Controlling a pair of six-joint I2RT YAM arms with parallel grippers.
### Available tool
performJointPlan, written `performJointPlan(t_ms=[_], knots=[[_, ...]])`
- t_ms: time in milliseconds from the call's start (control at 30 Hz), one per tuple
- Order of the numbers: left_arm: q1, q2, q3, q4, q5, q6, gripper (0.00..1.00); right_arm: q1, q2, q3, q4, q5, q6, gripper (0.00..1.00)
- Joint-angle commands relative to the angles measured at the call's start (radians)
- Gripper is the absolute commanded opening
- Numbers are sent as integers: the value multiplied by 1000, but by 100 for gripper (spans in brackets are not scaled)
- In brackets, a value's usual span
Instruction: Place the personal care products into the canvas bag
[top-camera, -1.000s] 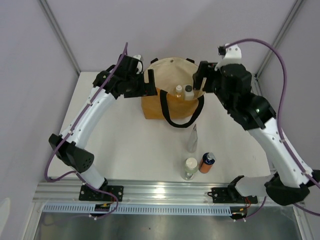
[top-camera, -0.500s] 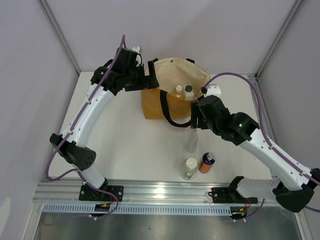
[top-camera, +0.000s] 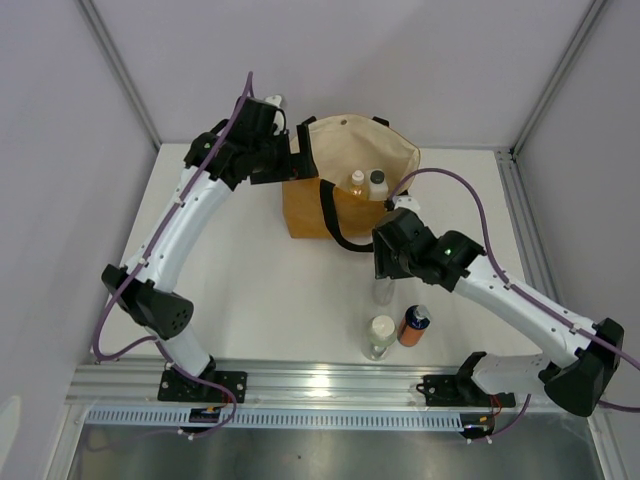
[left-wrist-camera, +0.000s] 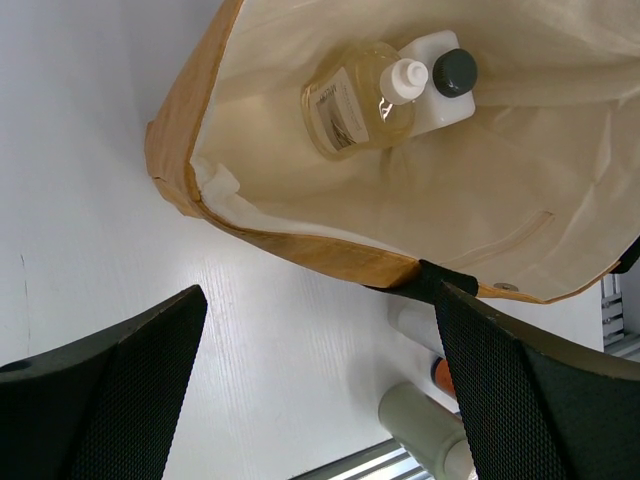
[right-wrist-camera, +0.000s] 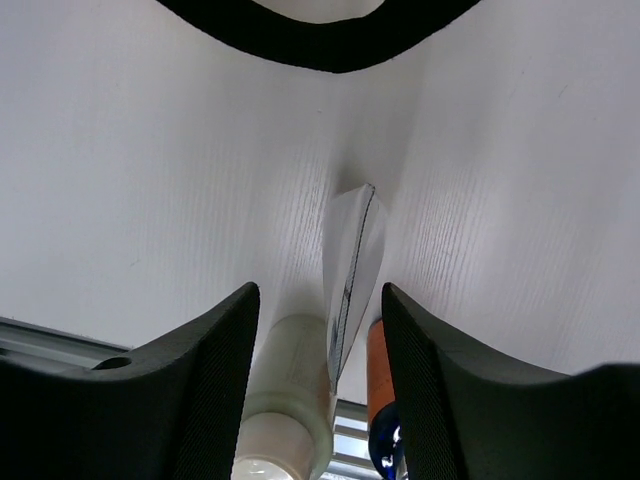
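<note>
The canvas bag (top-camera: 310, 215) stands open at the back of the table. Inside it lie the rounded yellowish bottle (left-wrist-camera: 355, 100) and the small grey-capped bottle (left-wrist-camera: 445, 85). My left gripper (top-camera: 303, 163) hovers open over the bag's left rim (left-wrist-camera: 300, 245), holding nothing. In front of the bag stands the slim clear bottle (right-wrist-camera: 350, 275). My right gripper (right-wrist-camera: 320, 370) straddles its top, open, with a gap on both sides. Just beyond stand the clear white-capped bottle (right-wrist-camera: 290, 390) and the orange dark-capped bottle (right-wrist-camera: 378, 385).
A black loop handle (right-wrist-camera: 320, 45) hangs down the bag's front, close behind the slim bottle. The aluminium rail (top-camera: 320, 385) runs along the table's near edge just past the white-capped bottle (top-camera: 379, 335) and the orange bottle (top-camera: 414, 325).
My right arm swung from above the bag's right side down to the slim clear bottle in front, and its jaws narrowed. The left arm shifted slightly at the bag's rim.
</note>
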Motion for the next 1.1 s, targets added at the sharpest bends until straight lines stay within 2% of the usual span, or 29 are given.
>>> performJointPlan(t_ms=[0,167,333,433,467,500,700,833,1067], knots=[[9,-18,-9,5,-14,-8,99,2,11,-9,28,-15,9,56],[9,-12,-6,5,-14,-8,99,-29,42,-11,5,-7,20,46],[9,-13,-5,7,-14,-8,99,-52,55,-9,10,-20,0,42],[9,-10,-5,5,-12,-8,99,-61,55,-3,22,-17,-5,21],[11,-10,-5,5,-14,-7,99,-64,61,0,22,-18,-6,4],[11,-10,-6,4,-14,-7,99,-70,65,6,20,-20,-8,0],[9,-15,-1,14,-12,8,99,-70,78,118,-50,-12,-21,0],[11,6,17,16,-7,-2,99,-66,106,343,-180,36,-60,0],[11,34,43,19,9,-15,99,-59,118,582,-309,82,-112,0]])
